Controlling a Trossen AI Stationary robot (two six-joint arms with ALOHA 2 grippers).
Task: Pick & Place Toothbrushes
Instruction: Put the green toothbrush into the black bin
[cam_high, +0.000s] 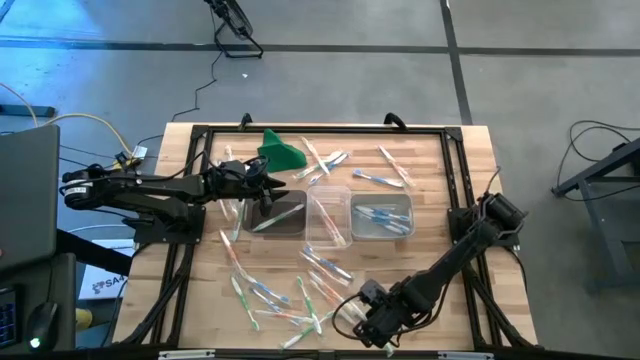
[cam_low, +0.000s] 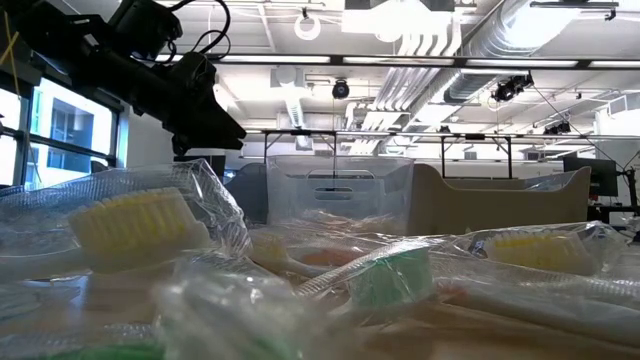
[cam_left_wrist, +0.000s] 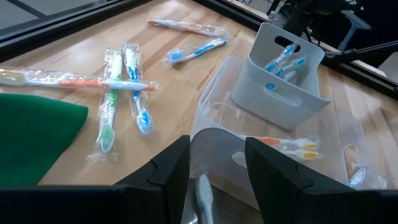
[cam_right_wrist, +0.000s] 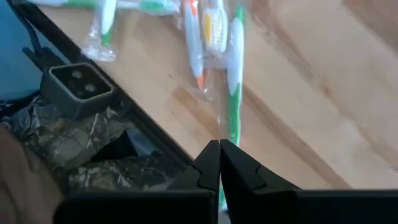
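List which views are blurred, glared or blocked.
Low view: crinkled clear wrappers on yellow- and green-headed toothbrushes fill the foreground, out of focus, hiding the table. Left wrist view: clear plastic tubs carry reflections. Right wrist view: the near dark fingers look soft.

toothbrushes (cam_high: 280, 298) before tubs (cam_high: 328, 218), on table (cam_high: 440, 180)

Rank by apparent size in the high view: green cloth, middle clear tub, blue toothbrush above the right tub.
1. Middle clear tub
2. Green cloth
3. Blue toothbrush, by far the smallest

Tub and cloth are fairly close, though the tub covers more.
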